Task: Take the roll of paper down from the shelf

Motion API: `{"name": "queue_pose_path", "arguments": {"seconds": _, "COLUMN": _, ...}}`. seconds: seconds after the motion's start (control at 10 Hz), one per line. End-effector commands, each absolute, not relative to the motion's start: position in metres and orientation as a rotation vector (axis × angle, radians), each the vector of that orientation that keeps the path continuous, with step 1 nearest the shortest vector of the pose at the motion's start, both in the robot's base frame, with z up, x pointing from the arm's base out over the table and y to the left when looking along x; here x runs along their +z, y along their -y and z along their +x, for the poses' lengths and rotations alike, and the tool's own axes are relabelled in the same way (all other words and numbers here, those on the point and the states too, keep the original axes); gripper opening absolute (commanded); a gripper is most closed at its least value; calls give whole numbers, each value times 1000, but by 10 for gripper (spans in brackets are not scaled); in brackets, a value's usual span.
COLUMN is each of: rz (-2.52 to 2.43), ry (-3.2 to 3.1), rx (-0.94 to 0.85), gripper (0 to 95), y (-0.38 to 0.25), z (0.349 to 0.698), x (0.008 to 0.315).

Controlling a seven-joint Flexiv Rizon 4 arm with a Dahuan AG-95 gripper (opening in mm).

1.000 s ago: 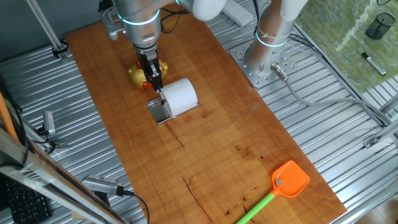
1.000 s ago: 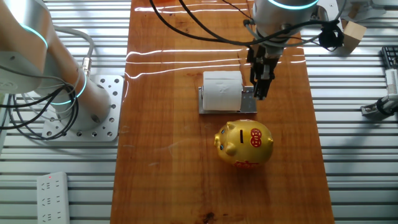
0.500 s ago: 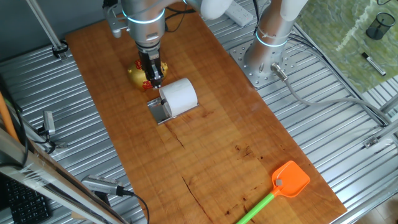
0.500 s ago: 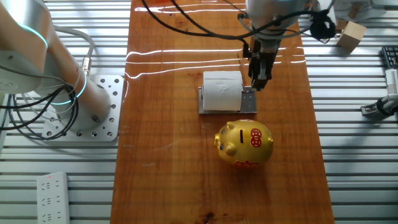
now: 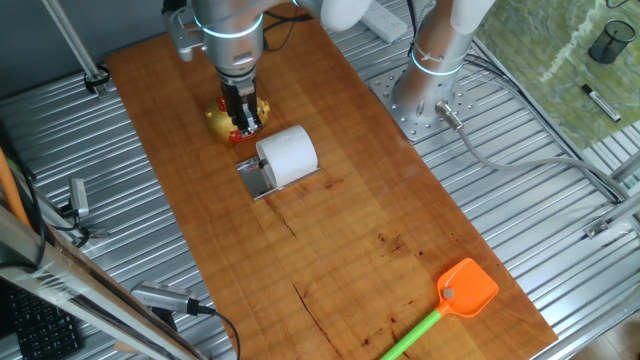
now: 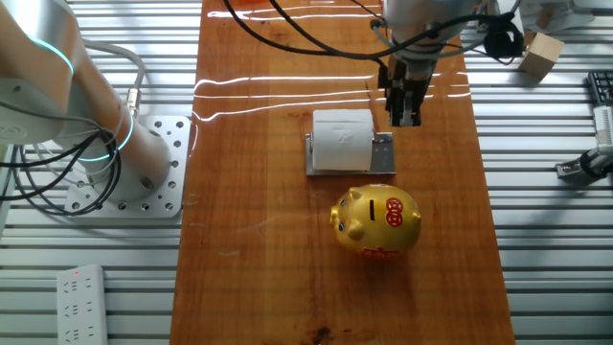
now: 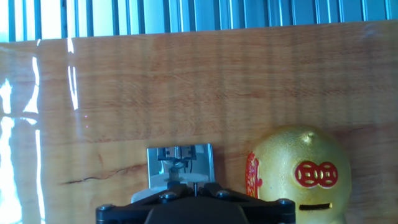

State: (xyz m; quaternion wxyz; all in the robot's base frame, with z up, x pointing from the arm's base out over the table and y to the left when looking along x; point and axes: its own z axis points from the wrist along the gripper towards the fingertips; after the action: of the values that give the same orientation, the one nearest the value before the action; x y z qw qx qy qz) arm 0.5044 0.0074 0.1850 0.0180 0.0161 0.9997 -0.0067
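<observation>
The white roll of paper (image 5: 288, 155) (image 6: 342, 139) lies on its side on the small shiny metal shelf (image 5: 256, 179) (image 6: 385, 153) in the middle of the wooden table. My gripper (image 5: 245, 124) (image 6: 403, 119) hangs above the bare end of the shelf, beside the roll and not touching it. Its jaws are shut with nothing between them. In the hand view the shelf's top (image 7: 180, 160) shows just beyond the closed gripper (image 7: 194, 185), and the roll is almost wholly hidden behind the hand.
A gold and red piggy bank (image 5: 221, 120) (image 6: 376, 222) (image 7: 298, 171) stands close beside the shelf. An orange toy shovel (image 5: 465, 290) lies near a table corner. The arm's base (image 5: 430, 90) (image 6: 144, 163) is bolted next to the table.
The gripper has lifted and drawn back a little from the shelf's bare end, staying shut. The roll and the shelf have not moved.
</observation>
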Motion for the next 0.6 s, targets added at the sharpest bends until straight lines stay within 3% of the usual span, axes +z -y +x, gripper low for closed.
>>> {"name": "queue_pose_path", "arguments": {"seconds": 0.1, "rz": 49, "ry": -3099, "rx": -25, "gripper": 0, "y": -7, "z": 504, "x": 185}}
{"name": "queue_pose_path", "arguments": {"seconds": 0.6, "rz": 9, "ry": -3083, "rx": -25, "gripper": 0, "y": -7, "z": 506, "x": 187}}
